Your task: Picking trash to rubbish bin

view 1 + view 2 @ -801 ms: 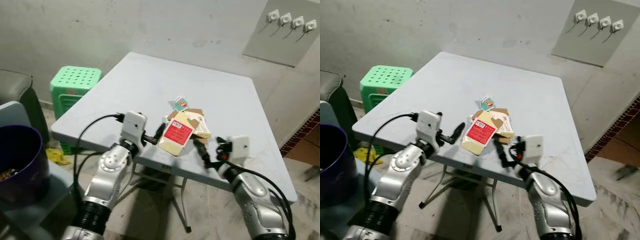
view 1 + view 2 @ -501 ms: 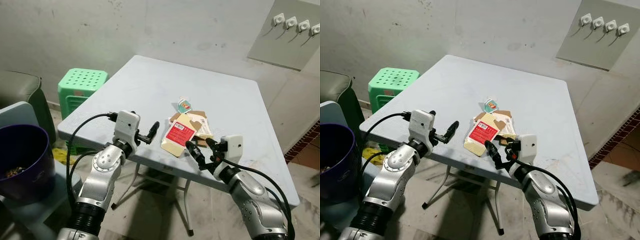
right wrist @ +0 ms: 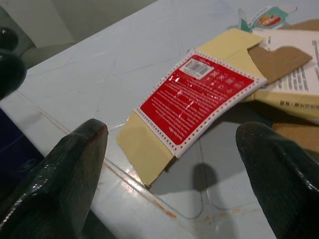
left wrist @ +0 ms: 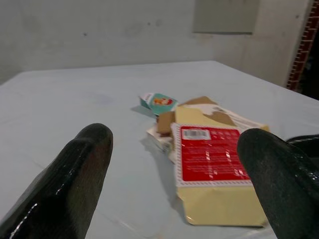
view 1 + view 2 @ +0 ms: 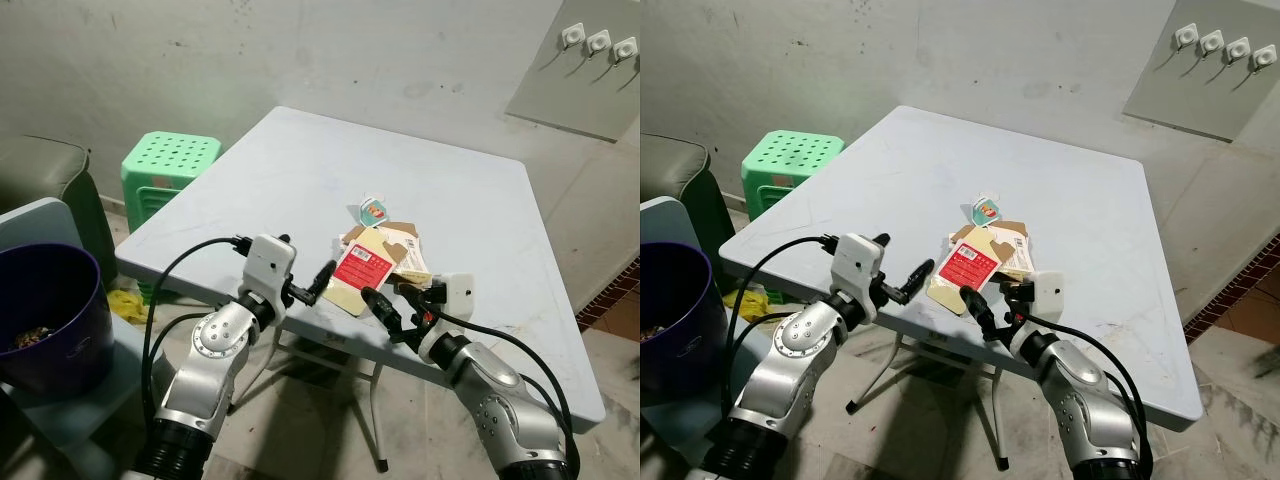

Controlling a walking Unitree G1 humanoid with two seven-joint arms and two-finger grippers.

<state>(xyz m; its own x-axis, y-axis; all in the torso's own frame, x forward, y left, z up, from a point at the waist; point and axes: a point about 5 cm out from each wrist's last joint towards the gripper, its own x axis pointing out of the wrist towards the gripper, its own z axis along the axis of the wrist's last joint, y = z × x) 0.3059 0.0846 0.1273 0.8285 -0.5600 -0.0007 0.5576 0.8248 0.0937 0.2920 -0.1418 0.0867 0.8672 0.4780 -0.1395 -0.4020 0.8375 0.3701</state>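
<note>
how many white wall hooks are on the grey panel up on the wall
4 in the right eye view, in a row along the grey wall panel: white hooks at and. The left eye view cuts the panel off at the frame edge.

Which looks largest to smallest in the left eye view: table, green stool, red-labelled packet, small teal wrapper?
1. Table
2. Green stool, partly hidden behind the table
3. Red-labelled packet
4. Small teal wrapper

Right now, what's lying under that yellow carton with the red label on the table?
The red-labelled carton overlaps a flattened brown-and-white printed carton; its far end rests on that one. How much more is hidden beneath cannot be seen.
</note>
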